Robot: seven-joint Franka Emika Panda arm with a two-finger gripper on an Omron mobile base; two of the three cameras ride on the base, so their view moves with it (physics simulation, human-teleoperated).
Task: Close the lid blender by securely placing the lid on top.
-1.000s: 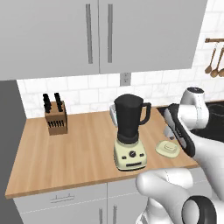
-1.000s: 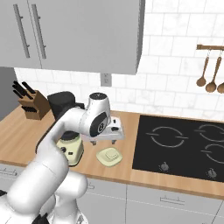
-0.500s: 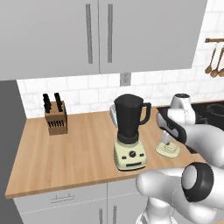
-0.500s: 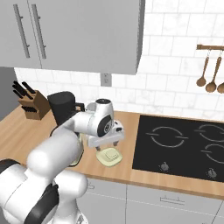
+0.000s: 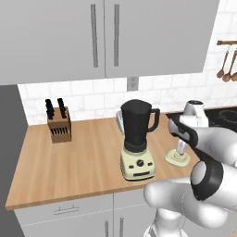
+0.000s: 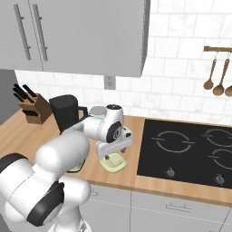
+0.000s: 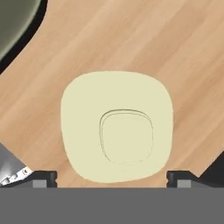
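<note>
lid (image 7: 117, 127) lies flat on the wooden bench (image 5: 83, 152), directly beyond the fingers (image 7: 111, 177) and centred between them, its raised knob facing up the line of the hand. the step in hand looks like the descent to grasp. to do it well, i judge the hand should go straight down with the lid kept centred, so the two tips pass either side of it, or of the knob, without nudging the disc along the bench. closing evenly should keep it level, which will matter when it has to seat square on the jar mouth.

the fingers stand wide apart: one dark tip (image 7: 43, 177) sits just outside one edge of the lid, the other at the opposite edge, and nothing is held between them. whether the tips already touch the bench cannot be told from the hand view. in the base views the hand hangs close above the lid (image 5: 177, 159), pointing down at it.

the blender (image 5: 136, 139) stands to one side of the fingers, near but apart from the lid, jar open on top, handle toward the hand. a curved dark and pale edge in one corner of the hand view is probably its base, so a sideways drift that way risks a bump.
</note>
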